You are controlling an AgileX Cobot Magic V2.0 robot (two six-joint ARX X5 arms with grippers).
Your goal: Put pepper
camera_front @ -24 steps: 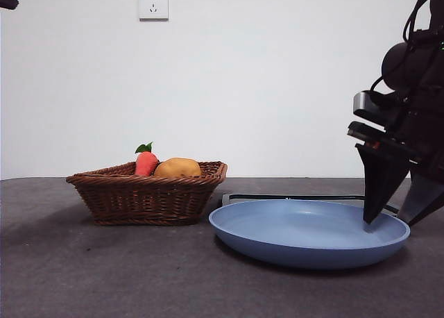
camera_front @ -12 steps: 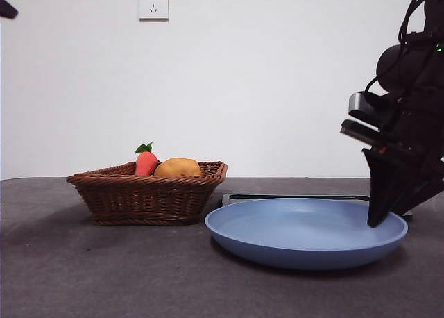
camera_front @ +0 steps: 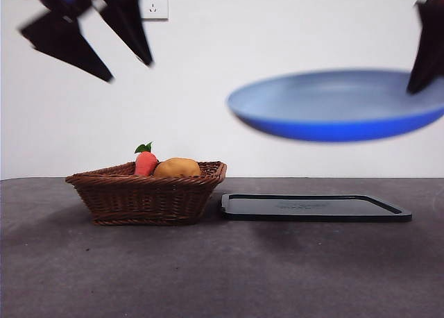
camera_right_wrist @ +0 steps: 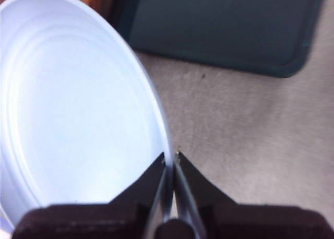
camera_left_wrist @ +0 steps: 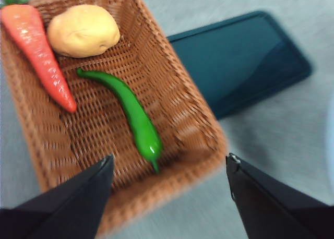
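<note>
- Your right gripper (camera_right_wrist: 170, 163) pinches the rim of the blue plate (camera_front: 333, 108) between its jaws and holds it in the air, high above the dark tray (camera_front: 316, 207) lying flat on the grey table (camera_front: 222, 276).
- Your left gripper (camera_left_wrist: 167, 171) hangs above the wicker basket (camera_left_wrist: 180, 114) with its jaws spread wide, holding nothing.
- The pepper (camera_left_wrist: 133, 111) lies inside the basket on its woven floor, between the carrot (camera_left_wrist: 42, 51) and the basket wall nearest the tray.
- A tan potato (camera_left_wrist: 83, 30) sits in the basket just beside the carrot's top end.
</note>
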